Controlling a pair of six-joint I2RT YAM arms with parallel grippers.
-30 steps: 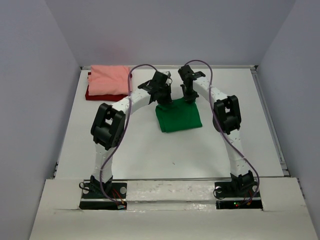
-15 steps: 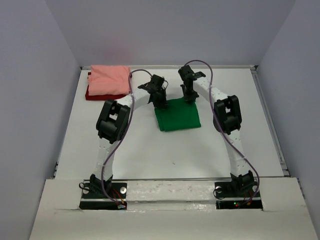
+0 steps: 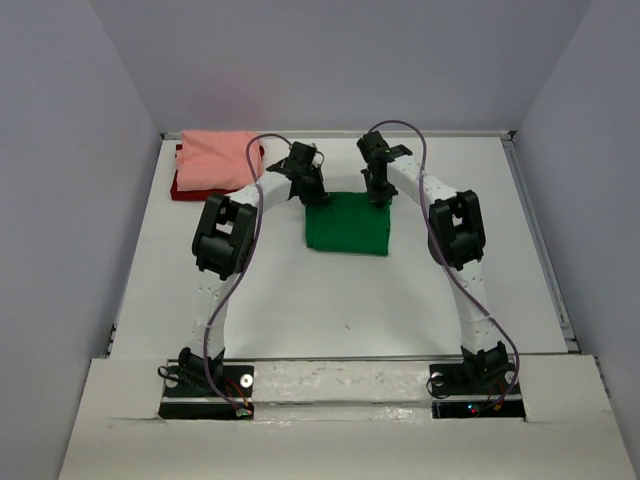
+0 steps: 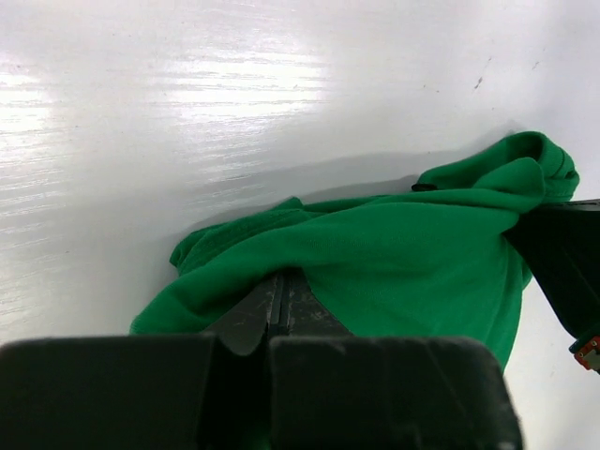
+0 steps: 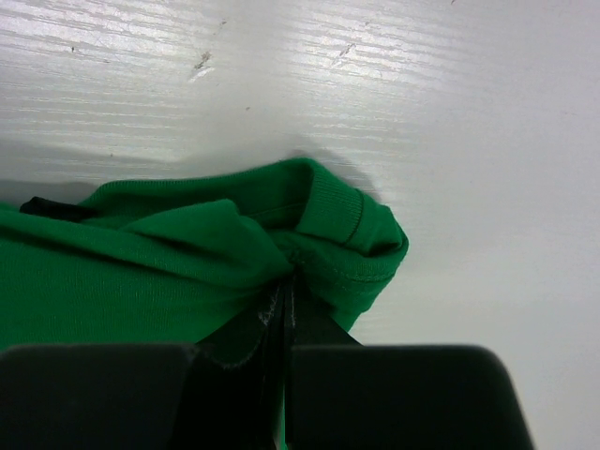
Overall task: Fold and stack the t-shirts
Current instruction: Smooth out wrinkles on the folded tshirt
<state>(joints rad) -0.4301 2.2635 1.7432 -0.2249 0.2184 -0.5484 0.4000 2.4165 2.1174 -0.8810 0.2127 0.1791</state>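
The green t-shirt (image 3: 348,224) lies folded mid-table. My left gripper (image 3: 312,194) is shut on its far left corner; in the left wrist view the green cloth (image 4: 394,262) bunches over the closed fingertips (image 4: 277,286). My right gripper (image 3: 379,192) is shut on its far right corner; in the right wrist view the hem (image 5: 347,234) folds over the closed fingertips (image 5: 281,298). The salmon pink t-shirt (image 3: 215,160) lies folded on the dark red t-shirt (image 3: 192,189) at the far left.
The white table's far edge (image 3: 340,134) meets the grey back wall. A raised rail (image 3: 540,240) runs along the right side. The arm bases (image 3: 340,385) stand at the near edge.
My left gripper has moved left and away with the shirt's corner. The green shirt has shifted left and squared up. My right gripper has hardly moved.
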